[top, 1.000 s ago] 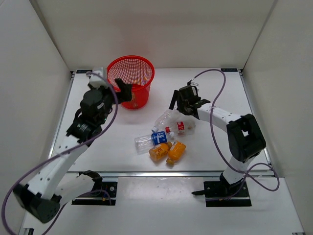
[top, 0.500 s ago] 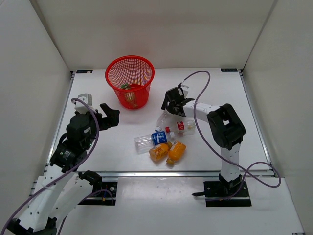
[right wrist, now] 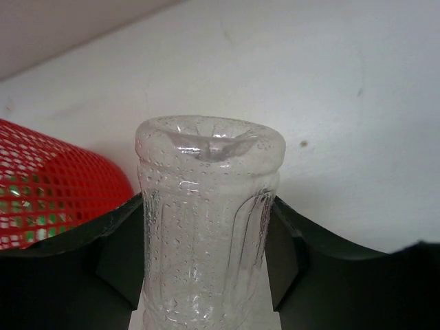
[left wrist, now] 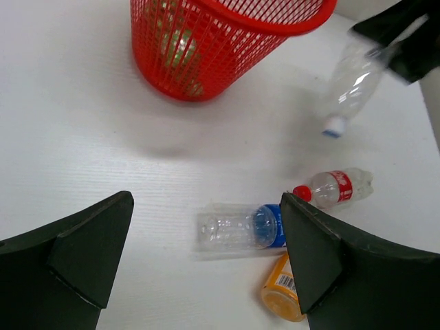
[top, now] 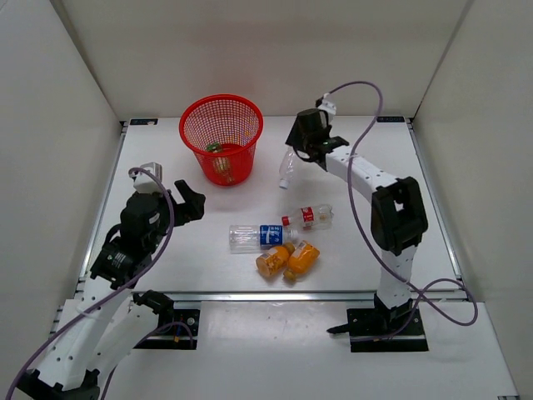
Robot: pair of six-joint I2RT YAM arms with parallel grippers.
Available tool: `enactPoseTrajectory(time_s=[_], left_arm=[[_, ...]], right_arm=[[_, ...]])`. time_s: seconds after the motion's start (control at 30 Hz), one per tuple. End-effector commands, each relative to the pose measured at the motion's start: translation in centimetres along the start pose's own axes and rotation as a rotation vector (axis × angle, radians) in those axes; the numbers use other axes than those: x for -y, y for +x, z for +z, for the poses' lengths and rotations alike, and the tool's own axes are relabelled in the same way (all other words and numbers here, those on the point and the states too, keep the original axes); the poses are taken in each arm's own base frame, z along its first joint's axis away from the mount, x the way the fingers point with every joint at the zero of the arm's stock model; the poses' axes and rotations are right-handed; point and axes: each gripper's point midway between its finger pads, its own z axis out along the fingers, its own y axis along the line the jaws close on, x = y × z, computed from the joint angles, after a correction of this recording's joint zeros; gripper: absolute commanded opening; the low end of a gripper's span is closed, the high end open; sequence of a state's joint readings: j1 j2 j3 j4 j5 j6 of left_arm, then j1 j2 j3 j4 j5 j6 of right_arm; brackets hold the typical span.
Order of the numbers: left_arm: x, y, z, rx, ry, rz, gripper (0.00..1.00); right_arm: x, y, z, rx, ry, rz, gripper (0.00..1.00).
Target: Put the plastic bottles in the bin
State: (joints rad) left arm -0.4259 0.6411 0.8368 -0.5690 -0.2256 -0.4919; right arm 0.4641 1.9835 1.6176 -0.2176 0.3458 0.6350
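Right gripper: clamped round clear bottle near its base.
Left gripper: spread, empty.
Handling: likely light, crushable; grip the body.

The setting is a robotics laboratory test cell. A flat white tabletop is enclosed on three sides by plain white wall panels and edged along the near side by a silver aluminium rail. Two white-and-black robot arms, the left arm and the right arm, stand on bolted black base plates and trail exposed purple cables.
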Motion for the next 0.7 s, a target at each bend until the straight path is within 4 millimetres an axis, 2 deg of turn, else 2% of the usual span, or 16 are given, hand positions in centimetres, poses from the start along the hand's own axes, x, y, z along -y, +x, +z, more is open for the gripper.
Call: enactPoseTrajectory(time_s=[0.0, 0.03, 0.07, 0.1, 0.13, 0.27, 0.37, 0.4, 0.43, 0.47, 0.5, 0.53, 0.6, 0.63, 0.67], left_arm=[[-0.5, 2.4, 1.4, -0.076, -0.008, -0.019, 0.99], [-0.6, 3.0, 1.7, -0.097, -0.006, -0.025, 0.99], [-0.9, 3.7, 1.9, -0.118, -0.009, -0.024, 0.99], [-0.9, 3.7, 2.0, -0.114, -0.005, -0.03, 0.99], [-1.0, 4.3, 2.3, -0.137, -0.006, -0.03, 0.98], [-1.6, 6.0, 3.0, -0.202, -0.021, -0.02, 0.99], [-1.9, 6.9, 3.6, -0.224, -0.024, -0.002, 0.98], [-2.0, 7.2, 3.6, -0.234, -0.024, 0.001, 0.99], [-2.1, 7.3, 3.8, -0.233, -0.023, 0.001, 0.98], [-2.0, 7.3, 3.8, -0.235, -0.015, -0.003, 0.99], [-1.8, 7.6, 3.9, -0.242, -0.001, -0.003, 0.98], [-1.9, 7.8, 3.9, -0.249, 0.005, -0.006, 0.99], [-2.0, 8.3, 3.9, -0.263, 0.003, -0.003, 0.99], [-2.4, 9.0, 3.9, -0.29, -0.007, 0.004, 0.98], [-2.1, 8.7, 3.9, -0.284, 0.005, 0.005, 0.99]], right_arm=[[-2.9, -11.9, -5.8, 0.268, -0.13, 0.026, 0.11], [-3.3, -14.3, -7.0, 0.324, -0.153, 0.027, 0.1], [-4.1, -15.4, -7.6, 0.365, -0.187, -0.01, 0.1], [-5.8, -17.3, -8.8, 0.436, -0.252, -0.021, 0.1], [-6.5, -17.9, -9.4, 0.466, -0.281, -0.062, 0.11], [-12.6, -21.8, -13.1, 0.684, -0.485, -0.127, 0.12], [-17.5, -20.5, -11.2, 0.682, -0.655, -0.189, 0.12], [-19.2, -22.3, -13.2, 0.728, -0.716, -0.181, 0.12], [-20.7, -20.0, -10.9, 0.666, -0.757, -0.206, 0.12], [-22.4, -21.6, -12.8, 0.707, -0.806, -0.209, 0.13], [-24.0, -21.3, -12.5, 0.707, -0.861, -0.223, 0.14], [-25.2, -18.7, -10.3, 0.651, -0.883, -0.243, 0.16], [-27.4, -17.1, -10.6, 0.656, -0.906, -0.268, 0.18], [-27.8, -16.2, -10.3, 0.649, -0.903, -0.284, 0.23], [-28.0, -14.9, -9.8, 0.63, -0.893, -0.297, 0.25]])
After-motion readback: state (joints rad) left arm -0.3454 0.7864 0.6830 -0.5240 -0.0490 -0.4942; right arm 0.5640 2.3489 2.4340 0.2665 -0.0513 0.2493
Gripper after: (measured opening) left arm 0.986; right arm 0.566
